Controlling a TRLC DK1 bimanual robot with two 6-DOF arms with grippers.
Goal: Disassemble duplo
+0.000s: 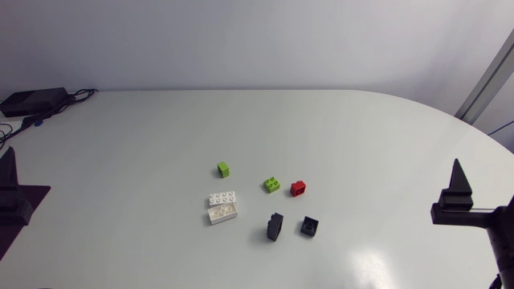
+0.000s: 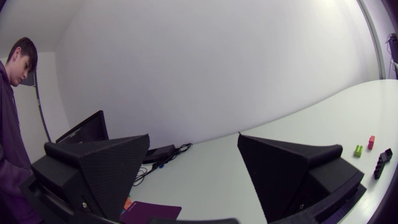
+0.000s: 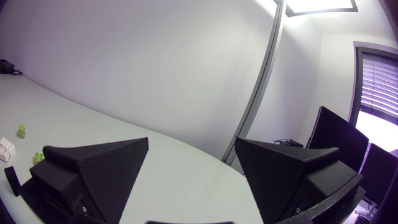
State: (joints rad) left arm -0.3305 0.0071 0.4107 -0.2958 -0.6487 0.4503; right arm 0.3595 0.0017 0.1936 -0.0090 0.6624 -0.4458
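head view: duplo pieces lie apart mid-worktop (image 1: 144, 136): a small green brick (image 1: 223, 168), a wider green brick (image 1: 272, 185) just beside a red brick (image 1: 298, 188), two white bricks (image 1: 222, 206) touching, two black bricks (image 1: 275, 227) near each other.
left wrist view: my left end effector (image 2: 193, 137) stands wide, holding nothing.
right wrist view: my right end effector (image 3: 191, 140) is wide too, holding nothing.

On the table (image 1: 361, 136) the bricks cluster just below mid-frame. The rear brick (image 1: 223, 168) lies uppermost. To its lower right the mid-left brick (image 1: 272, 185) and mid-right brick (image 1: 298, 188) sit near each other. Below the rear brick, the upper long brick (image 1: 222, 197) touches the lower long brick (image 1: 222, 214). Lowest, right of these, lie the tipped brick (image 1: 275, 227) and end brick (image 1: 310, 226). The left gripper (image 2: 193, 135) sits at the left edge and the right gripper (image 3: 192, 138) at the right edge.
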